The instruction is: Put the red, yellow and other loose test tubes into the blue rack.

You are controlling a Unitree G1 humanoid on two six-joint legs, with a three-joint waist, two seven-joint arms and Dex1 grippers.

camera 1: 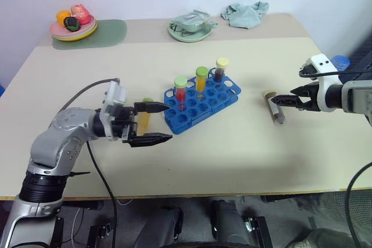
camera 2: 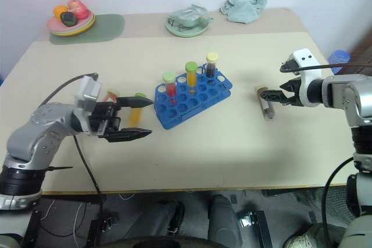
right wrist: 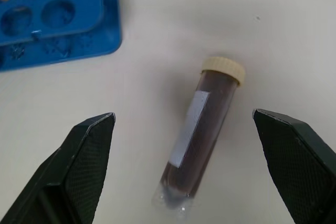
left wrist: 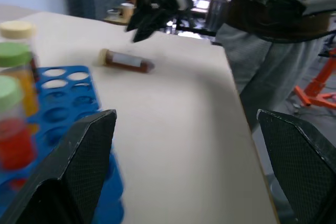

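We see the blue rack point(camera 1: 200, 103) standing near the middle of the table point(camera 1: 232, 155), its long axis running diagonally from near-left to far-right. Three capped tubes stand upright in its far row: a red tube point(camera 1: 181, 92), a yellow-orange tube point(camera 1: 201, 81) and a dark tube point(camera 1: 220, 69) with a cream cap. Well apart to the rack's right, a brown tube point(camera 1: 273, 107) lies flat, its cream cap pointing away from us and its rounded end toward us. The right gripper point(camera 1: 289, 100) hovers just beside it with jaws spread wide, gripping nothing. Left of the rack, another yellow-orange tube point(camera 1: 143, 119) lies on the table behind the left gripper point(camera 1: 157, 122), whose jaws are also released and empty, pointing toward the rack.
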